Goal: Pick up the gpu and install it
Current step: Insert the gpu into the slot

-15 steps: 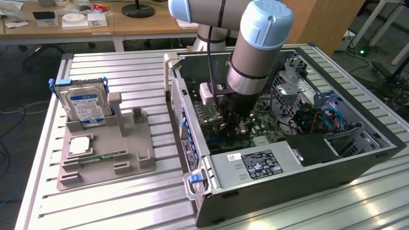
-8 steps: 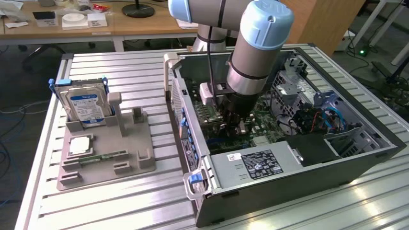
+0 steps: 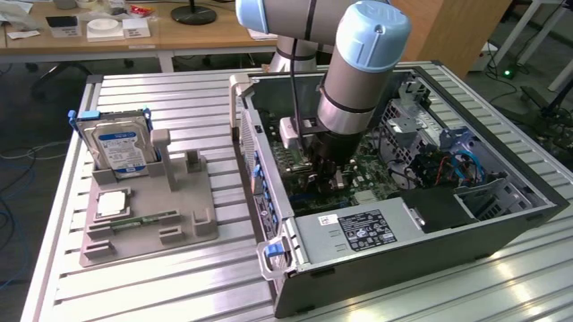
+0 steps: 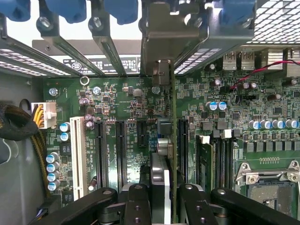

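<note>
We see the arm (image 3: 358, 74) reaching straight down into the open computer case (image 3: 501, 221), which lies on its side on the slatted metal table (image 3: 134, 282). The gripper (image 3: 327, 176) sits low over the green motherboard (image 3: 309, 171) near the middle of the case.

In the wrist view, the gripper (image 4: 165, 199) has its black fingers (image 4: 137, 204) closed from both sides on the gpu (image 4: 172, 154), which we see edge-on as a thin upright card. The card's pale metal bracket (image 4: 168, 37) stands at the case's rear wall, among the slot dividers with blue clips (image 4: 70, 9). The card runs in line with the black expansion slots (image 4: 119, 154) on the motherboard (image 4: 131, 103), beside a white slot (image 4: 78, 154). We cannot tell whether its lower edge is fully seated in a slot. A memory stick (image 4: 205, 159) stands in a slot just beside the card, and the processor socket (image 4: 269, 176) lies farther along the board.

In the exterior view, a gray parts fixture (image 3: 147, 215) rests on the table near the edge at the exterior view's left, well apart from the case. A blue-labelled hard drive (image 3: 121, 147) stands upright in it. A power supply (image 3: 358, 231) fills the near corner of the case.
</note>
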Controlling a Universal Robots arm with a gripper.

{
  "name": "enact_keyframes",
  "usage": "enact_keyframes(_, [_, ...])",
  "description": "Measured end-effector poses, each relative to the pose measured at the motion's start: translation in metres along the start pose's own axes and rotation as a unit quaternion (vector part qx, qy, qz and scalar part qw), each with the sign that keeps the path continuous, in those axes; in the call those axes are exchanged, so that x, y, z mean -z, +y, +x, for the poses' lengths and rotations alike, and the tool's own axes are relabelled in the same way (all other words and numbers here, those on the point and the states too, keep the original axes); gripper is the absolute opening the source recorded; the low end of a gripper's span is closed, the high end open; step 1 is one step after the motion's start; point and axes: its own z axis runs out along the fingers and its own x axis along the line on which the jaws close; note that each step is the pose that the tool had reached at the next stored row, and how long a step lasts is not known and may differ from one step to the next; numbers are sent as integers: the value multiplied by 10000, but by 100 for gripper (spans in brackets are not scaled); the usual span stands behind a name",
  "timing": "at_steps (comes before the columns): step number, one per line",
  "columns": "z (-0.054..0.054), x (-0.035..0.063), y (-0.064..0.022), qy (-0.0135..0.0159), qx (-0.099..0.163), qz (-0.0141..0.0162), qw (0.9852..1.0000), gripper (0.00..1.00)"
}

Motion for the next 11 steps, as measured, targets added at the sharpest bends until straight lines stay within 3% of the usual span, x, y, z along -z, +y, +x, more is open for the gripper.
enact_keyframes(11, [-1, -2, -1, -2, 0, 1, 10000, 28])
